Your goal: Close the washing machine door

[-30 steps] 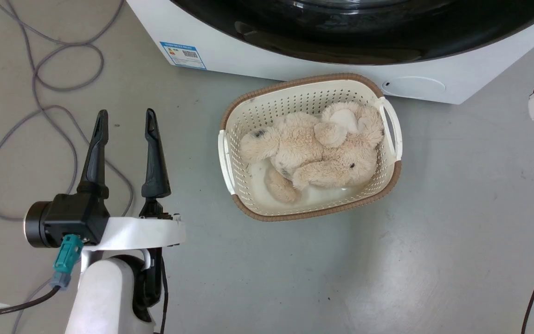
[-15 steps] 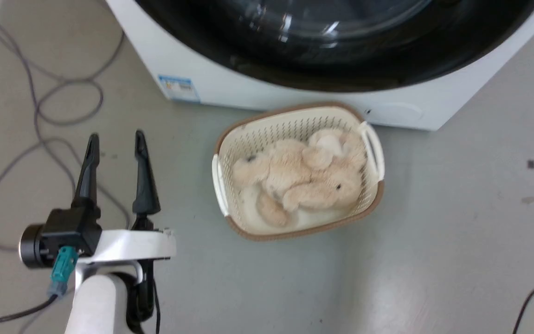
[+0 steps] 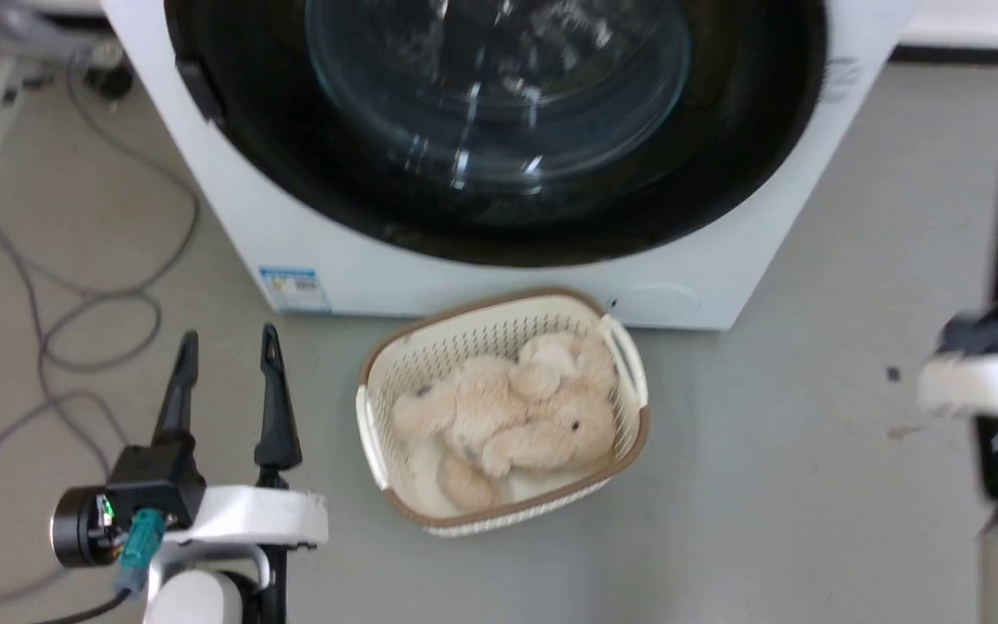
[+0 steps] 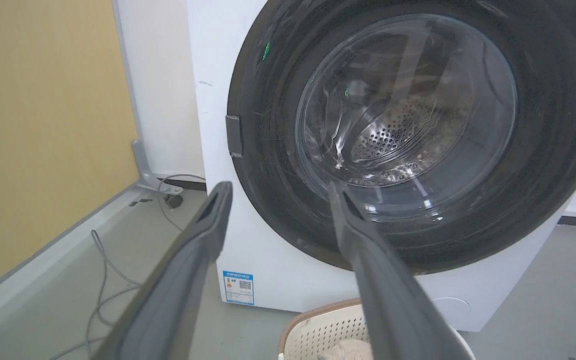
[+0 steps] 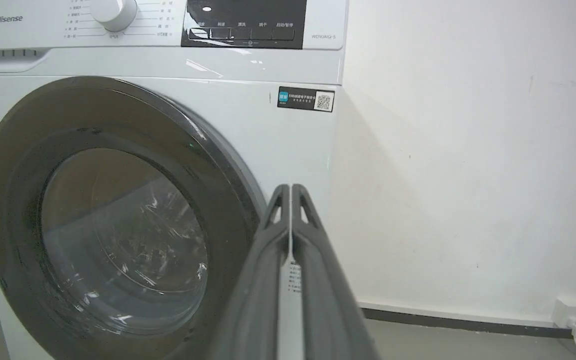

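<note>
We see door (image 4: 408, 130) flat against washer (image 3: 507, 284), looks shut. Job looks done. Our left jaws wide, empty; right jaws pressed together, empty.

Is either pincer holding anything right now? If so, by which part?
Nothing is held. The left pincer stands open with an empty gap; the right pincer is shut tight, with nothing between its jaws.

Bright even light; head view motion-blurred; glare streaks on washing machine door (image 3: 499, 113).
</note>
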### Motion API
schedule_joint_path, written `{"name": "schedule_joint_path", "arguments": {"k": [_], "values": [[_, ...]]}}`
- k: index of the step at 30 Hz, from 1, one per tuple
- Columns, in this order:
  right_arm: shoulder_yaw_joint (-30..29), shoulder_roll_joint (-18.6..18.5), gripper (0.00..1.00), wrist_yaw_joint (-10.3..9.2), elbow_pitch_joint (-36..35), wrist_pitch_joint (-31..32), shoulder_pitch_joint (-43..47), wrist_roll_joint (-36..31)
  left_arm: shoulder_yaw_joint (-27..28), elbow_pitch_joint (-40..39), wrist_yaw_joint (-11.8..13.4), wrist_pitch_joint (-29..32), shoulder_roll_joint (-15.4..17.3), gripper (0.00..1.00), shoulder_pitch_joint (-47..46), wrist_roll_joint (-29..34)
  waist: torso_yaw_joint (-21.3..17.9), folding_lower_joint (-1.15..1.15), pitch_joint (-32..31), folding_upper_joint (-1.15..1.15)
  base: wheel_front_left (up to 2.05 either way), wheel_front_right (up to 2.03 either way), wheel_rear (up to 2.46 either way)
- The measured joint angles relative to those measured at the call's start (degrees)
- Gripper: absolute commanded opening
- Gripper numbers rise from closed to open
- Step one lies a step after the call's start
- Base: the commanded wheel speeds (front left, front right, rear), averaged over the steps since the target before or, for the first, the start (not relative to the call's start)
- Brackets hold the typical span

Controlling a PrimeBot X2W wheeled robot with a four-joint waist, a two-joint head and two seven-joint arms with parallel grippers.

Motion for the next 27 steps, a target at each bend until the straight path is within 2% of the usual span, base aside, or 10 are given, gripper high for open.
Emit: {"name": "schedule_joint_path", "arguments": {"k": [1, 2, 11, 18, 27], "values": [[0.7, 0.4, 0.42, 0.0, 0.1, 0.0, 1.4, 0.5, 0.0, 0.1, 0.0, 0.0, 0.0, 1.0, 0.4, 0.0, -0.3, 0.0, -0.7, 0.0, 0.0, 0.0, 0.0], [1.4, 0.6, 1.0, 0.0, 0.0, 0.0, 2.7, 0.5, 0.0, 0.2, 0.0, 0.0, 0.0, 1.0, 0.7, 0.0, -0.6, 0.0, -1.3, 0.0, 0.0, 0.0, 0.0], [4.6, 2.7, 1.0, 0.0, 1.4, 0.0, 11.6, 1.5, 0.5, 0.4, 0.0, 0.0, 0.0, 1.0, 3.4, 1.0, -2.3, 0.0, -5.4, 0.0, 0.0, 0.0, 0.0], [5.6, 3.0, 1.0, 0.0, 4.5, 0.0, 17.7, 3.9, 0.3, 0.7, 0.0, 0.0, 0.0, 1.0, 6.1, 1.1, -3.3, 0.0, -8.0, 0.0, 0.0, 0.0, 0.0], [6.2, 3.1, 1.0, -0.01, 5.2, 0.0, 22.0, 6.5, -0.4, 1.1, 0.3, 0.0, 0.0, 1.0, 8.9, 1.5, -3.7, 0.0, -10.4, 0.0, 0.0, 0.0, 0.0]]}}
